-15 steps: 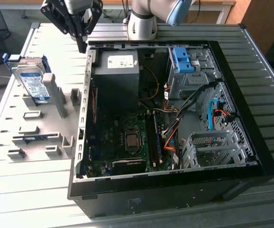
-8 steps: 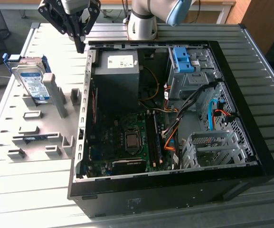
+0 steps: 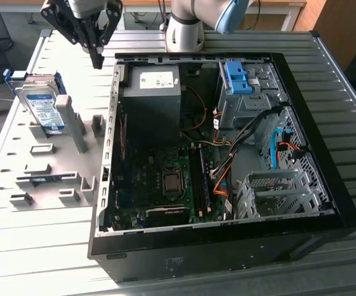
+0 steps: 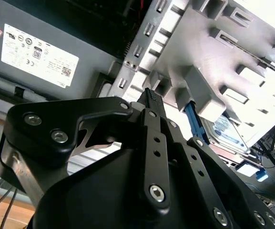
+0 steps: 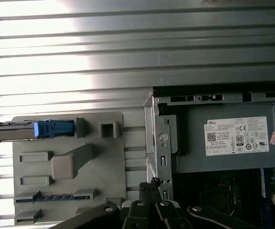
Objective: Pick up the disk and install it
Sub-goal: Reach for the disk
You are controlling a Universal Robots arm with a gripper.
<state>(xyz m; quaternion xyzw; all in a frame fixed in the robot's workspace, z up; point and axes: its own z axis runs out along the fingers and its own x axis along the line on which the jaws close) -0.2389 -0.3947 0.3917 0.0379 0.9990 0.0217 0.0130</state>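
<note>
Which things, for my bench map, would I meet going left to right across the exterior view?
In order: disk → pincer → power supply → blue bracket.

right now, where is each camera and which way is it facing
Exterior view: off the arm, high, looking down over the open computer case and grey fixture plate; shows the arm and tool.
First wrist view: on the wrist, looking straight down past the tool at the slatted table, plate and power supply.
Second wrist view: on the wrist, looking obliquely along the tool at the plate and the disk.
Shared: both wrist views show the tool, plate and power supply.
</note>
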